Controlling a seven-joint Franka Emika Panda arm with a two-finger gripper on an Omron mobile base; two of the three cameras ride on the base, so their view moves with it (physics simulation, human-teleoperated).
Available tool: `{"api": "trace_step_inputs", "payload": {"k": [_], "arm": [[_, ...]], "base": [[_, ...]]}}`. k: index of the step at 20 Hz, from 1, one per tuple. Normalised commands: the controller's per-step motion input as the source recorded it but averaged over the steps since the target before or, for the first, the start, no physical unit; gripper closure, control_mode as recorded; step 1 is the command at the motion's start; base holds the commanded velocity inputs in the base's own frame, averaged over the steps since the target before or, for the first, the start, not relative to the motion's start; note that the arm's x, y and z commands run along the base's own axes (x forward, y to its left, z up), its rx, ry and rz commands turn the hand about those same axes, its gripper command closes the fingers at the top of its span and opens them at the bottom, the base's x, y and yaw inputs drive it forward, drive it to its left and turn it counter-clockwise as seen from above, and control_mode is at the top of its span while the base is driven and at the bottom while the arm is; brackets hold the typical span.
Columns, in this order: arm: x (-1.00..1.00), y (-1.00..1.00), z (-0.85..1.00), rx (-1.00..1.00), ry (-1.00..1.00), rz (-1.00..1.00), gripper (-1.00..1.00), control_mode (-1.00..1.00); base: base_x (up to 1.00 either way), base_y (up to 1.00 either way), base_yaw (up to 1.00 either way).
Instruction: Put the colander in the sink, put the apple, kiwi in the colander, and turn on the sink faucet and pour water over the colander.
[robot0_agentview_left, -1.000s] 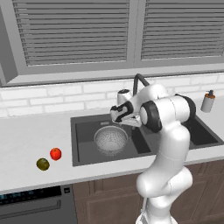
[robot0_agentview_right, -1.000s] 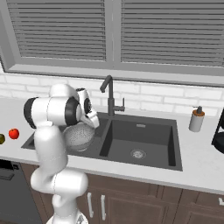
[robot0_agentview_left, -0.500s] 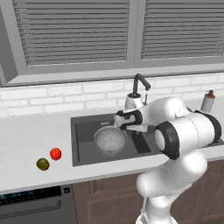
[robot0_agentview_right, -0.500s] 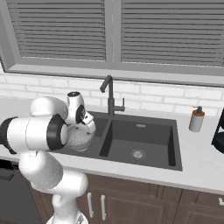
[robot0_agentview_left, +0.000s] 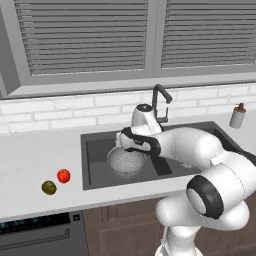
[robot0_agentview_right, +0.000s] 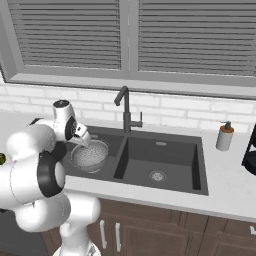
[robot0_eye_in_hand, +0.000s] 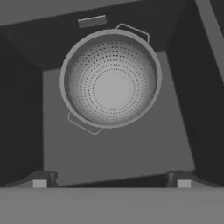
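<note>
Two fruits are waiting on the desk (robot0_agentview_left: 30, 155), apple (robot0_agentview_left: 63, 175) beside kiwi (robot0_agentview_left: 48, 187) | colander (robot0_eye_in_hand: 110, 84) is sitting in the sink (robot0_agentview_left: 95, 150) | your pincer (robot0_eye_in_hand: 111, 181) is hovering open, empty | risk: you are nudging round fruit, rolling it off.

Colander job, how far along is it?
Done: the colander sits in the sink, empty. In hand: nothing; the tool hangs open above it. Left: the apple and kiwi lie on the counter, and the sink faucet runs no water.
</note>
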Motion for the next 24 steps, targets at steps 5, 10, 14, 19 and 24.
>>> {"api": "trace_step_inputs", "payload": {"k": [5,10,14,19,24], "arm": [[0.00,1.00,0.06,0.00,0.00,0.27,-1.00,-1.00],[-0.01,1.00,0.01,-0.01,0.02,0.28,-1.00,-1.00],[-0.16,0.94,0.09,-0.05,0.06,0.23,-1.00,-1.00],[-0.20,0.69,0.00,-0.01,0.02,0.18,-1.00,-1.00],[-0.21,0.54,-0.10,0.00,0.00,0.14,-1.00,-1.00]], "base": [[0.00,0.00,0.00],[0.00,0.00,0.00],[0.00,0.00,0.00],[0.00,0.00,0.00],[0.00,0.00,0.00]]}}
